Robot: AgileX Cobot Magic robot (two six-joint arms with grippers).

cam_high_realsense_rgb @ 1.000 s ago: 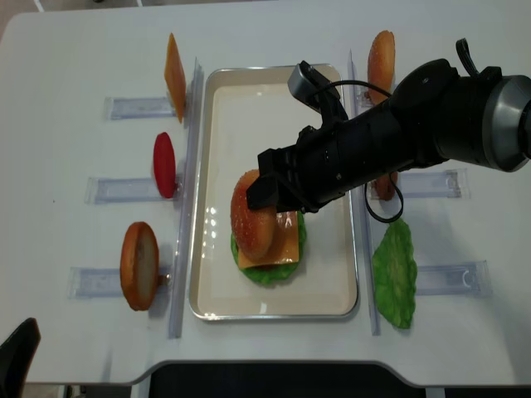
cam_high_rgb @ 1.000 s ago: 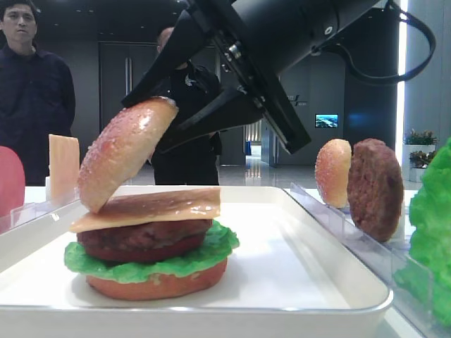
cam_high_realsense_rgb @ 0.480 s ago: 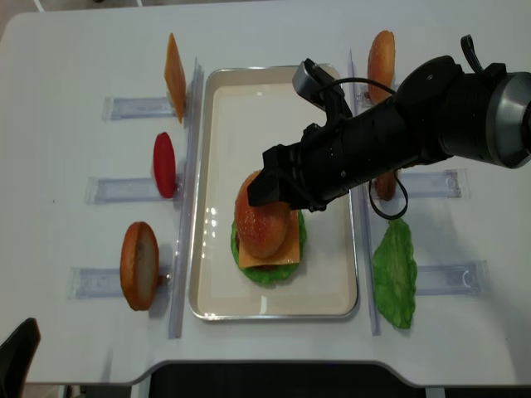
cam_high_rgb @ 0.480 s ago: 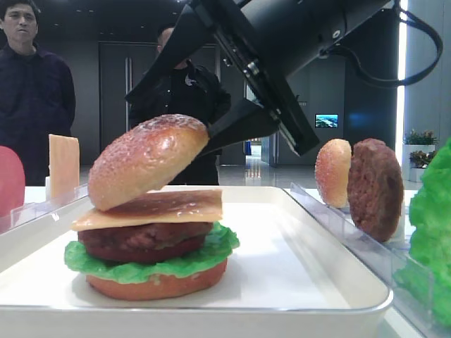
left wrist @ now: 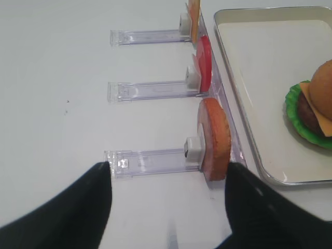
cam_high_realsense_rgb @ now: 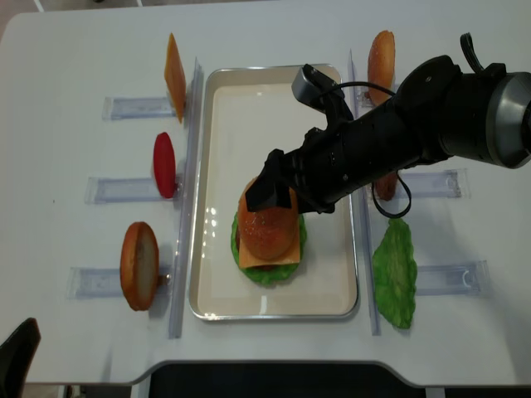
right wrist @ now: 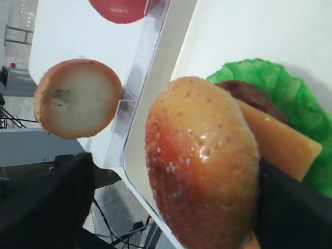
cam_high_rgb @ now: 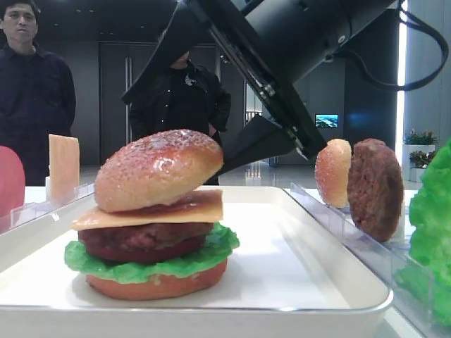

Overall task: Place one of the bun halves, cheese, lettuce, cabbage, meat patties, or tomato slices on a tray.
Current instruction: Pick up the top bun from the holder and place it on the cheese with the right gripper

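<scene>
A stacked burger stands on the white tray (cam_high_rgb: 296, 239) (cam_high_realsense_rgb: 249, 108): orange bottom bun (cam_high_rgb: 158, 285), lettuce (cam_high_rgb: 211, 253), a meat patty (cam_high_rgb: 141, 236) and a cheese slice (cam_high_rgb: 201, 206). The seeded golden-brown top bun (cam_high_rgb: 158, 169) (cam_high_realsense_rgb: 267, 224) (right wrist: 202, 161) lies on the cheese, slightly tilted. My right gripper (cam_high_rgb: 173, 130) (right wrist: 174, 171) straddles this bun with its jaws spread wide; the left finger is well clear of it. Over bare table beside the nearest left rack, my left gripper (left wrist: 168, 207) is open and holds nothing.
Clear racks flank the tray. The left ones hold a cheese slice (cam_high_realsense_rgb: 174, 66), a red tomato slice (cam_high_realsense_rgb: 164, 164) and a pale bun (cam_high_realsense_rgb: 138, 265). The right ones hold a bun (cam_high_realsense_rgb: 381, 55), a patty (cam_high_rgb: 373, 189) and lettuce (cam_high_realsense_rgb: 395, 274). Two people (cam_high_rgb: 28, 91) stand behind the table.
The top bun has swung down from a steep tilt to lie on the cheese. The right jaws have spread apart and let go of it.
</scene>
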